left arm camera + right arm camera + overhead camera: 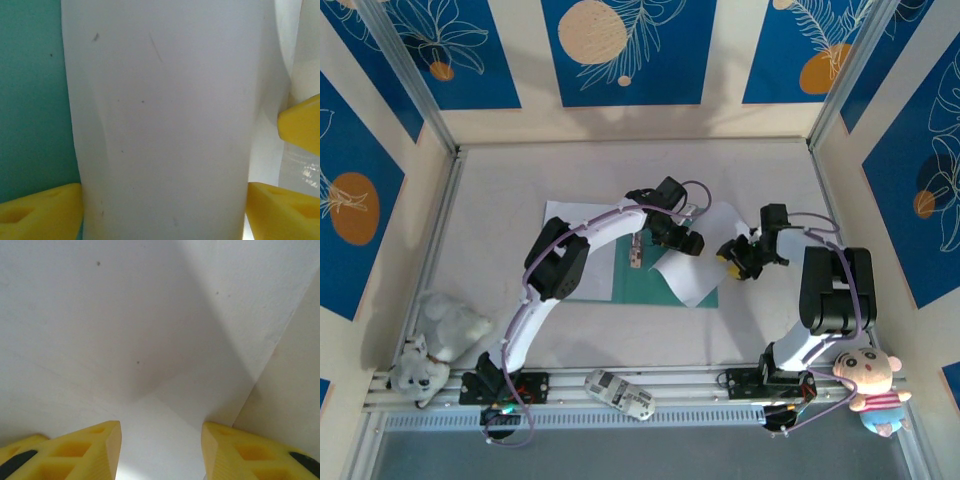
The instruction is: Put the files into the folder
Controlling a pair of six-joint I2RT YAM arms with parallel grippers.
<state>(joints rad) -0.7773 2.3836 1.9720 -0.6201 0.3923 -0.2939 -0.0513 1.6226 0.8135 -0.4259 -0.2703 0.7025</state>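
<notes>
We see the white sheet (692,268) lying askew over the right part of the open green folder (645,285), the left gripper (165,207) with its yellow fingers spread to both sides of it, probably to straighten it, while the right gripper (161,445) stands half open beside, holding nothing.

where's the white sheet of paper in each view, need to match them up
top external: the sheet lies right of centre, tilted, partly over the green folder.
left wrist: a white strip up the middle, folder at left.
right wrist: white paper spans the picture above the yellow fingers.
Shared landmark: the yellow fingers.
</notes>
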